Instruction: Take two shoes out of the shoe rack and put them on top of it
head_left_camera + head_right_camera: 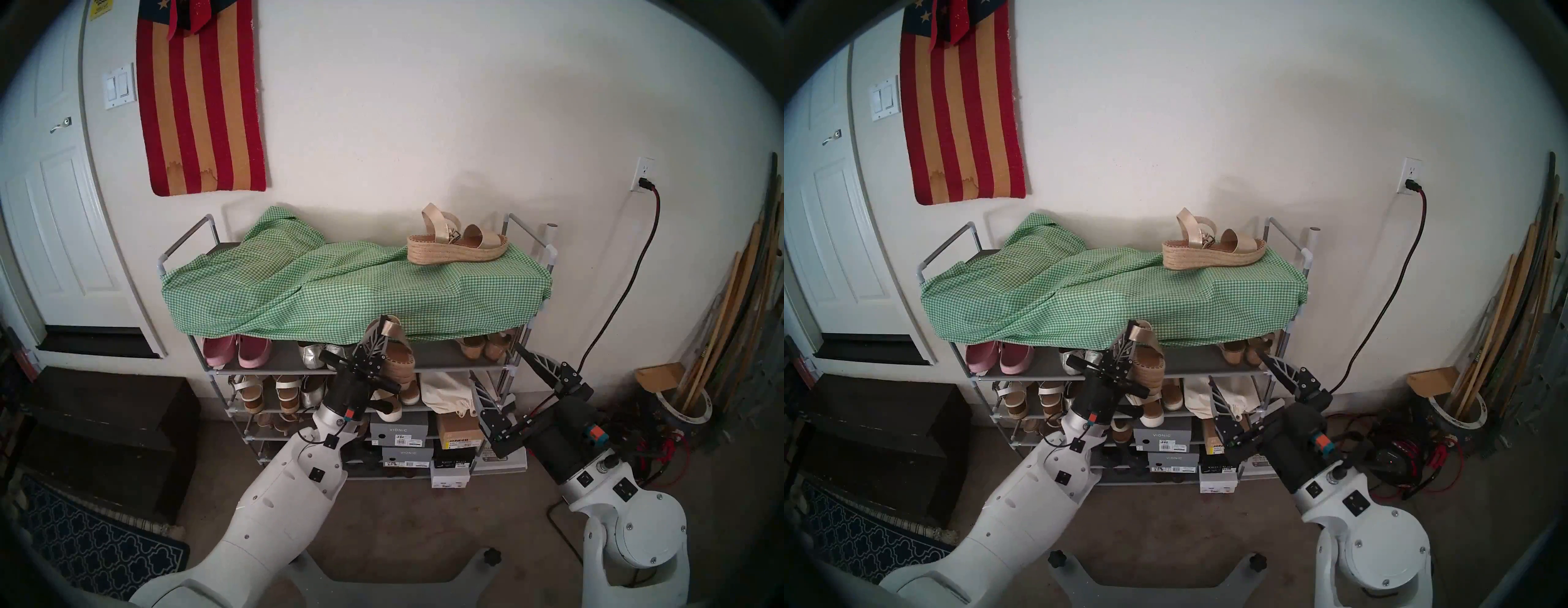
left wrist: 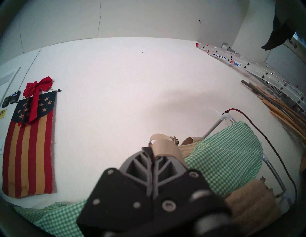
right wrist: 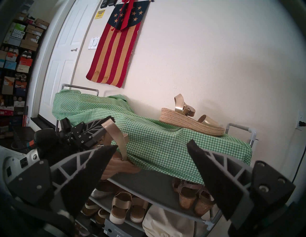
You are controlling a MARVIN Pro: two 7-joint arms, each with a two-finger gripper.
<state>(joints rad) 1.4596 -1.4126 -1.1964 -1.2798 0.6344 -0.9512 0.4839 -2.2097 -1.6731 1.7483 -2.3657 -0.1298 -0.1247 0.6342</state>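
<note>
At left gripper (image 1: 384,329): fingers pressed together on the pale-gold ankle strap of a jute-soled sandal (image 1: 399,361), which hangs from them.
Just behind it: front edge of the green checked cloth (image 1: 339,293) draped over the shoe rack (image 1: 511,223) top.
Up and to its right: matching sandal (image 1: 456,246) standing on the cloth near the right rail.
Further right: right gripper (image 1: 496,365), fingers spread wide, empty.

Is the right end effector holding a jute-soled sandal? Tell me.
No: the right end effector stands wide open and empty beside the grey tube shoe rack.
</note>
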